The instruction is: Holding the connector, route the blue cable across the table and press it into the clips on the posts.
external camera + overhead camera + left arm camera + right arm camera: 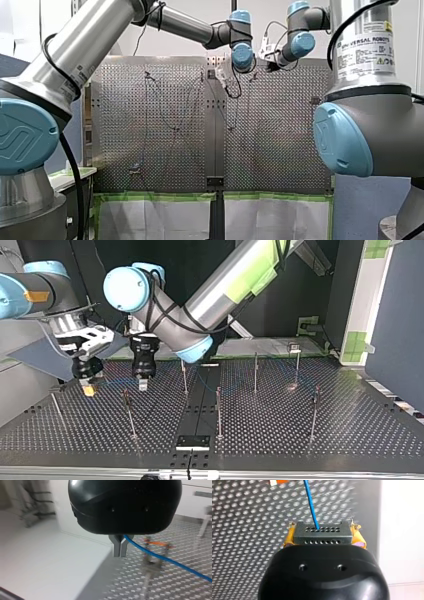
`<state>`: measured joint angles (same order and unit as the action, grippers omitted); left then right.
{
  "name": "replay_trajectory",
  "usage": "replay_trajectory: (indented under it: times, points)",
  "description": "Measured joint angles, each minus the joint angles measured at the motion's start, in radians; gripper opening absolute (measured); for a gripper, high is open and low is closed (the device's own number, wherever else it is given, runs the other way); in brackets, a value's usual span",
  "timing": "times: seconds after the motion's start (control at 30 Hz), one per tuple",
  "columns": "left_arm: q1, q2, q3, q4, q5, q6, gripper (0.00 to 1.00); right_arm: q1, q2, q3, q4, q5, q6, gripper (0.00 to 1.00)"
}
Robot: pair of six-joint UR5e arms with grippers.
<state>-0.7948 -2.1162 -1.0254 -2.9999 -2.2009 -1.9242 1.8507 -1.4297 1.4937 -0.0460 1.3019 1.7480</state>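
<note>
Green tape (160, 196) borders two white sheets (155, 220) along the front view's lower edge. In the top view, a small black plate (193, 441) sits at bottom centre, and a white panel (369, 295) patched with green squares (356, 342) stands at right beside a dark backdrop (190, 255).

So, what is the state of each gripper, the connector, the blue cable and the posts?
left gripper: shut on the blue cable.
right gripper: shut on the connector.
connector: held, with the cable entering its face.
blue cable: gripped, running out over the table; whether it sits in any clip cannot be told.
posts: upright on the table.
</note>
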Motion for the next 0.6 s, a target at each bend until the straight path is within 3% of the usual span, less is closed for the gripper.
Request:
replay_trajectory:
  times: [0.17,0.4,0.6]
  points:
    - [0.030,0.001,0.002,0.030,0.046,-0.017,0.00,-0.004,-0.034,-0.011,0.000,-0.001,0.003,0.00]
    - [0.055,-0.041,0.002,-0.003,0.109,-0.016,0.00,-0.014,-0.024,-0.015,0.001,0.000,0.005,0.00]
    - [0.061,-0.056,0.001,0.009,0.165,-0.016,0.00,-0.025,-0.017,-0.011,0.004,0.001,0.005,0.00]
